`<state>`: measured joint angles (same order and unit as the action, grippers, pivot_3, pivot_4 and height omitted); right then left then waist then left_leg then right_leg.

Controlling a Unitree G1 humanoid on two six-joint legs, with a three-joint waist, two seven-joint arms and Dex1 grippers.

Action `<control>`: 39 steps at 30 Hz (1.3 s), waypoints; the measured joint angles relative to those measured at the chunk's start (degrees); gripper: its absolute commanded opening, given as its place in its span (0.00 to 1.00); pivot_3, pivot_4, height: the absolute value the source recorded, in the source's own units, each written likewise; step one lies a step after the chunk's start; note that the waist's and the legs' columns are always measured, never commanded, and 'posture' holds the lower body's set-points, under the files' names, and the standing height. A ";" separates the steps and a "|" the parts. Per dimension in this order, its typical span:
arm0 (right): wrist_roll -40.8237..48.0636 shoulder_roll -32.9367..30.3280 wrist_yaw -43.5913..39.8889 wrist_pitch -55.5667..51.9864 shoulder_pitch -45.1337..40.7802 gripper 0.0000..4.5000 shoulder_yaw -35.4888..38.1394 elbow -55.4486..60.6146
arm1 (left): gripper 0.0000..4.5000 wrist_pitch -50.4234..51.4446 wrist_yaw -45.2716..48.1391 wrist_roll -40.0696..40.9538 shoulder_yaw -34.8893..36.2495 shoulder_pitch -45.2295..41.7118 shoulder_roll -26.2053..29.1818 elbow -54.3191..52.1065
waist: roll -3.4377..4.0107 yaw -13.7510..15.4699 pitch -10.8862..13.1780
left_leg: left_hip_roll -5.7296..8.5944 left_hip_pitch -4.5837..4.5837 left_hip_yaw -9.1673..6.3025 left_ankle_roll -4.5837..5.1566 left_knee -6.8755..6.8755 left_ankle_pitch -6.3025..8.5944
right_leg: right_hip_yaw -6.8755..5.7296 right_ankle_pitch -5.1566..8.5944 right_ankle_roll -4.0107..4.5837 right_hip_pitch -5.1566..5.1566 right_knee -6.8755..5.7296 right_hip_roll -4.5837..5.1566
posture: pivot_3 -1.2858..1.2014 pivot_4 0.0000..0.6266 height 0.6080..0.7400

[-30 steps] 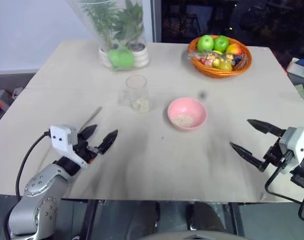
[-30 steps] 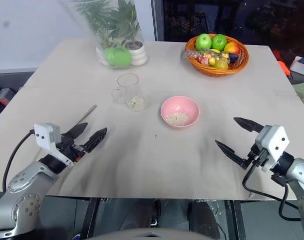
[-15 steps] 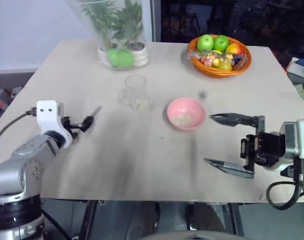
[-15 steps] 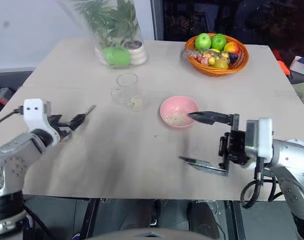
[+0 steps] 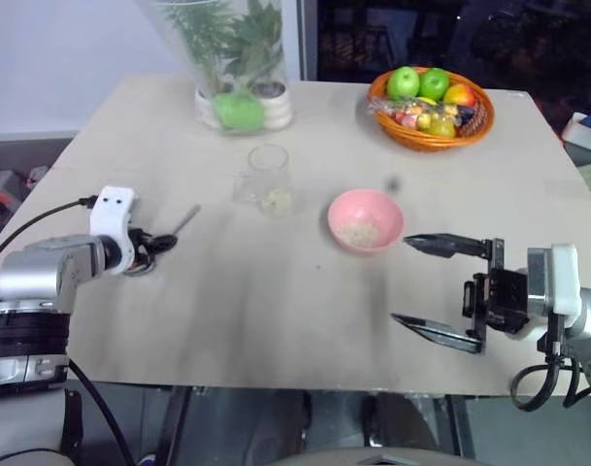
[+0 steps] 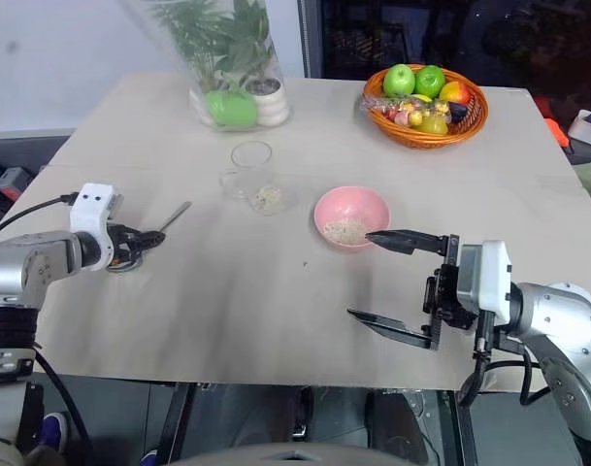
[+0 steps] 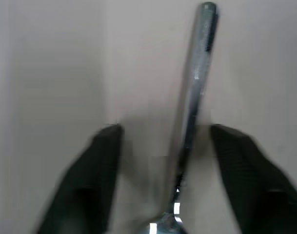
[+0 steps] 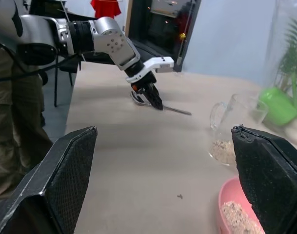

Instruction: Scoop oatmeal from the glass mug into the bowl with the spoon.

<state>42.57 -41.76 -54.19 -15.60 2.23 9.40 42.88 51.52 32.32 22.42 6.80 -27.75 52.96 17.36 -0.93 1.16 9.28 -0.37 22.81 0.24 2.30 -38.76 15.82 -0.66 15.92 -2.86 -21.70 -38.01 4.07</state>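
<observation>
At the far left, the left end effector (image 6: 140,240) was down at the spoon (image 7: 194,92), its two black fingers (image 7: 97,165) set on each side of the thin handle with a gap showing, so not yet tight on it. The spoon lay flat on the tabletop (image 5: 276,311), shiny, long and slim. This looked like the step of picking up the spoon. Next, the fingers would need to close on the handle and lift it without letting it slip.

To the right stood the mug (image 5: 266,180), clear glass, with a little pale, flaky oatmeal (image 5: 276,201) at the bottom. Just right of it and nearer sat the bowl (image 5: 365,219), pink, round and smooth, with some flakes in it.

At the right, the right end effector (image 5: 445,288) hung wide open and empty, near the bowl.
</observation>
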 measured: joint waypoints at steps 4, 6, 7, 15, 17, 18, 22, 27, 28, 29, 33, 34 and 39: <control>-0.34 0.00 0.69 0.43 1.44 1.00 0.65 1.18 | 0.01 -2.00 1.65 -2.24 -0.34 -1.12 -0.59 2.14 | 0.01 0.01 -0.01 | 0.01 0.00 -0.04 0.01 0.00 0.00 | 0.01 0.00 -0.01 0.02 0.00 0.04 | 0.52 0.24 1.00; -0.60 0.00 0.76 0.79 1.96 1.00 0.75 1.18 | 0.01 -2.62 2.44 -3.17 -0.36 -1.30 -0.82 2.49 | 0.03 0.01 -0.02 | 0.01 -0.01 -0.05 0.01 0.00 0.00 | 0.01 0.00 0.00 0.02 0.00 0.04 | 0.52 0.24 1.00; -0.69 0.00 0.77 0.86 2.02 1.00 0.76 1.17 | 0.01 -2.81 2.55 -3.25 -0.27 -1.30 -0.92 2.58 | 0.04 0.01 -0.03 | 0.01 -0.01 -0.06 0.02 0.00 0.00 | 0.01 0.00 0.00 0.02 -0.01 0.05 | 0.52 0.24 1.00; -1.98 0.76 1.79 1.39 1.57 1.00 1.06 -0.49 | 0.01 -2.85 2.33 -1.99 5.54 3.21 -4.05 -2.38 | 0.03 -0.29 -0.02 | 0.00 0.01 -0.11 0.01 -0.01 0.00 | 0.01 0.00 0.00 0.04 0.01 0.16 | 0.52 0.24 1.00; -2.84 1.77 2.55 1.98 0.96 1.00 1.06 -1.79 | 0.01 -3.26 1.37 -1.71 7.54 4.17 -5.17 -3.48 | 0.02 -0.35 -0.01 | -0.02 0.01 -0.12 0.01 -0.01 0.00 | 0.01 0.00 0.00 0.02 0.00 0.15 | 0.52 0.24 1.00; -3.35 2.53 3.41 2.14 0.28 1.00 1.02 -2.30 | 0.01 -3.77 0.44 -1.47 9.19 4.55 -5.91 -4.04 | -0.02 -0.37 0.01 | -0.03 0.01 -0.13 0.01 -0.01 0.00 | 0.01 0.00 0.00 0.01 0.00 0.14 | 0.52 0.24 1.00; -6.99 2.80 9.46 -0.81 -4.58 1.00 0.03 -4.14 | 0.01 -9.85 -2.72 0.76 18.04 4.71 -8.96 -11.13 | -0.18 -0.40 0.10 | -0.05 0.10 -0.16 -0.27 -0.01 -0.15 | 0.00 -0.01 0.01 -0.05 0.02 0.21 | 0.52 0.24 1.00; -10.21 -0.80 18.89 -12.85 -14.05 1.00 -2.01 -3.19 | 0.01 -18.92 -4.93 1.86 22.39 3.22 -11.11 -21.47 | -0.15 -0.38 0.11 | 0.01 0.15 -0.16 -0.32 0.09 -0.18 | -0.01 -0.01 0.02 -0.11 0.07 0.29 | 0.52 0.24 1.00; -8.99 -0.91 19.99 -15.82 -17.35 1.00 -2.14 -3.60 | 0.01 -20.65 -4.92 1.30 21.43 2.67 -11.12 -22.84 | -0.16 -0.39 0.11 | 0.01 0.14 -0.16 -0.33 0.10 -0.19 | -0.02 -0.02 0.03 -0.11 0.07 0.28 | 0.52 0.24 1.00; -4.98 0.15 20.58 -19.58 -22.00 1.00 -2.37 -5.22 | 0.01 -22.21 -4.82 1.20 20.31 1.59 -11.36 -24.43 | -0.18 -0.43 0.13 | 0.00 0.13 -0.17 -0.34 0.10 -0.19 | -0.02 -0.02 0.03 -0.10 0.06 0.27 | 0.52 0.24 1.00; 5.02 7.11 26.96 -32.28 -38.21 1.00 -2.88 -13.89 | 0.01 -24.64 -1.98 3.78 11.28 -5.40 -14.31 -36.61 | -0.21 -0.23 0.14 | 0.05 0.15 -0.24 -0.38 0.17 -0.22 | -0.08 -0.05 0.09 -0.06 0.12 0.29 | 0.52 0.24 1.00; 6.74 8.07 28.42 -34.51 -39.78 1.00 -2.79 -15.39 | 0.01 -24.85 -1.59 4.12 9.67 -5.93 -14.93 -38.35 | -0.20 -0.29 0.13 | 0.10 0.17 -0.22 -0.37 0.26 -0.23 | -0.07 -0.05 0.09 -0.09 0.18 0.31 | 0.52 0.24 1.00; 20.21 15.72 39.01 -44.43 -49.17 1.00 -0.19 -21.78 | 0.01 -25.85 -0.65 3.86 0.12 -5.33 -20.16 -41.61 | -0.15 -1.24 0.14 | 0.02 1.08 -0.13 -0.47 0.18 -0.33 | 0.01 -0.05 0.08 -1.13 -0.05 0.04 | 0.52 0.24 1.00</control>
<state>62.78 -26.05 -15.18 -60.02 -46.94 9.21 21.10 25.67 31.67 26.28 6.92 -33.08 32.81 -24.25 -1.08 -0.07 9.41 -0.35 23.88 0.12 1.83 -38.59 15.50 -0.64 15.87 -2.78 -22.83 -38.06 4.11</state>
